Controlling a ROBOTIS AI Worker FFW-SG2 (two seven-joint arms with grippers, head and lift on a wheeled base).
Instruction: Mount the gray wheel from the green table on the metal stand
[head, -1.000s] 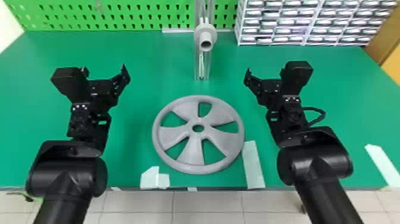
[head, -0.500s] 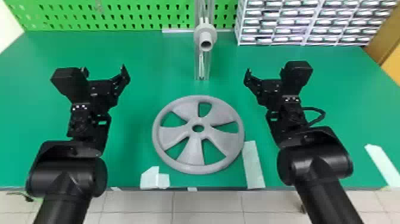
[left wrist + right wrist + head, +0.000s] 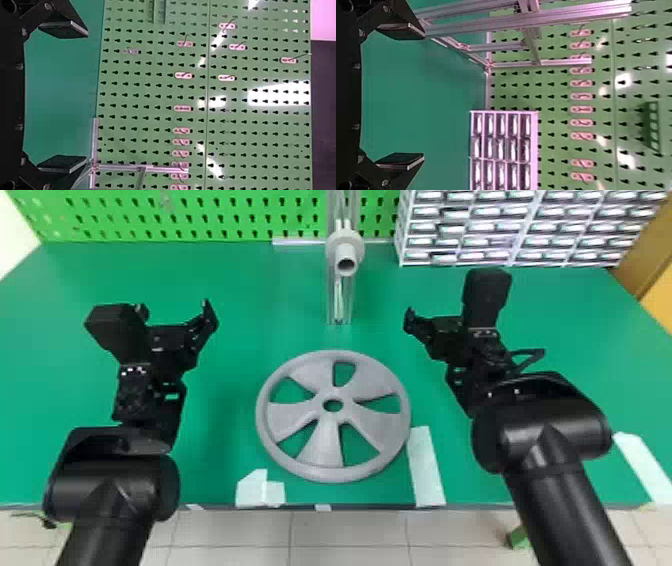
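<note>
Head view: all my black fingers are spread; gripping the round gray spoked wheel too shallowly could drop it onto the green desk.

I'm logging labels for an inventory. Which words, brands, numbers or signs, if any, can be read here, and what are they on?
No text can be read.
Drawer cabinet: any print on its fronts is too small to make out.
Gray wheel: no lettering visible on its upper face.
</note>
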